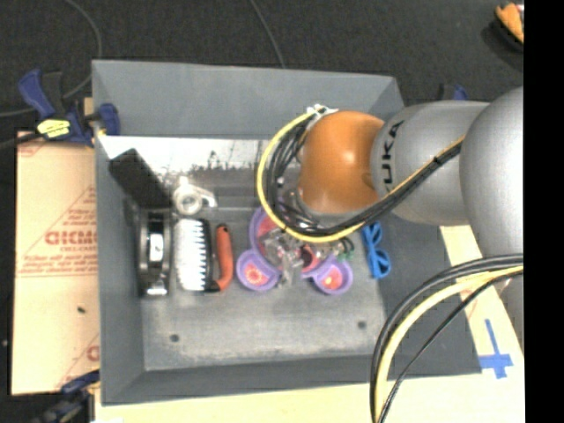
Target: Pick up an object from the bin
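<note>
My gripper [285,259] is low in the middle of the bin, under the arm's orange cover, down among purple toy pieces. One purple round piece with a red-orange centre [256,274] lies just left of it. A second one like it [333,279] lies just right. More purple [262,227] shows behind the gripper, partly hidden by the arm. I cannot see whether anything is held.
A blue plastic piece [378,250] lies by the right wall. Left of the gripper lie a red-handled tool [223,256], a white brush [192,254], a black device [154,256], a black block [137,176] and a silvery round thing [189,200].
</note>
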You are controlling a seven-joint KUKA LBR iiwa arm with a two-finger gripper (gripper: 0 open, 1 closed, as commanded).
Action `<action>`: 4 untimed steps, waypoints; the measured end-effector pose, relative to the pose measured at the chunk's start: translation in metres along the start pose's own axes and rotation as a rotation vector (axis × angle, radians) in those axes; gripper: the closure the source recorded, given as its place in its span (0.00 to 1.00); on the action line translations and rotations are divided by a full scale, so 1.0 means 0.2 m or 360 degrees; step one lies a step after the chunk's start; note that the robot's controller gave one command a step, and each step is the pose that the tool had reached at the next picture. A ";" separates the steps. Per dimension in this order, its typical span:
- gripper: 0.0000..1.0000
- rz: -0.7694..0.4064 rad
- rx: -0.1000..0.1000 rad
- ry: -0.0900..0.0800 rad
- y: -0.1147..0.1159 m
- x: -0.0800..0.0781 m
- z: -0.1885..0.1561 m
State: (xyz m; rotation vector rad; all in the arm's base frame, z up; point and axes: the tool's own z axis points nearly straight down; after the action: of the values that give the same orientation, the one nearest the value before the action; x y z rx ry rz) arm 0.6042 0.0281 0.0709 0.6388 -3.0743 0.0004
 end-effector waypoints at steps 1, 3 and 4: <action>1.00 -0.0254 0.0000 0.0000 0.01 0.00 0.00; 1.00 -0.0441 0.0001 -0.0006 0.00 0.00 -0.08; 1.00 -0.0361 -0.0001 -0.0009 0.00 0.00 -0.11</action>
State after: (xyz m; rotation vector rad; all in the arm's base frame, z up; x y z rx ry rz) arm 0.6033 0.0286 0.0934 0.9846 -2.9874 -0.0022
